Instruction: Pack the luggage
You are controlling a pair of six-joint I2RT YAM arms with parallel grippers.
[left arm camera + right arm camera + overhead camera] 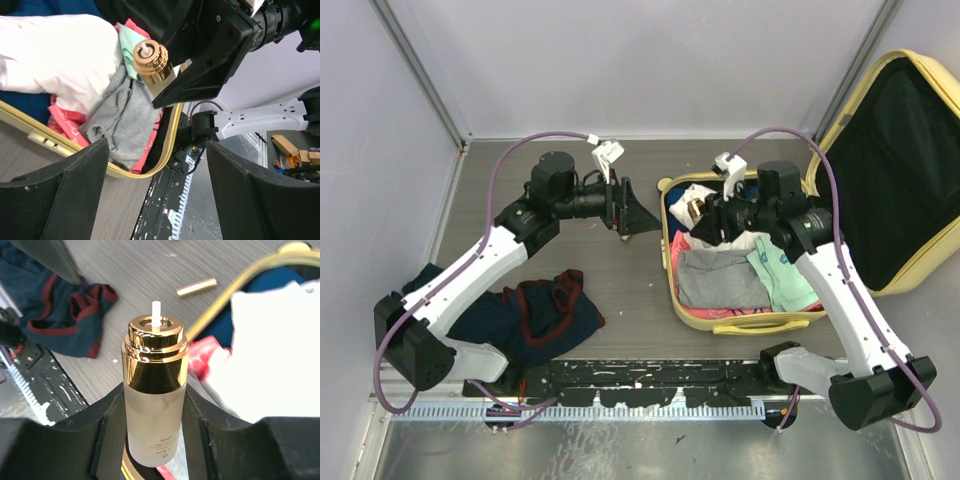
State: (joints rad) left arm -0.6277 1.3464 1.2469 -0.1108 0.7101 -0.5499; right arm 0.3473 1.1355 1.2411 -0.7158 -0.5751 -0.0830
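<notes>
1 frosted bottle (155, 390), pinched in the right gripper (154, 412) over the far-left corner of the luggage (745, 323), points its gold top left toward the wide, empty left gripper (157, 192) beside it.

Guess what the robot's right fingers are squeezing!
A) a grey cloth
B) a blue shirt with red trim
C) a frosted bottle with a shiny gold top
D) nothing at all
C: in the right wrist view, the right fingers press on both sides of the frosted bottle with its gold collar.
</notes>
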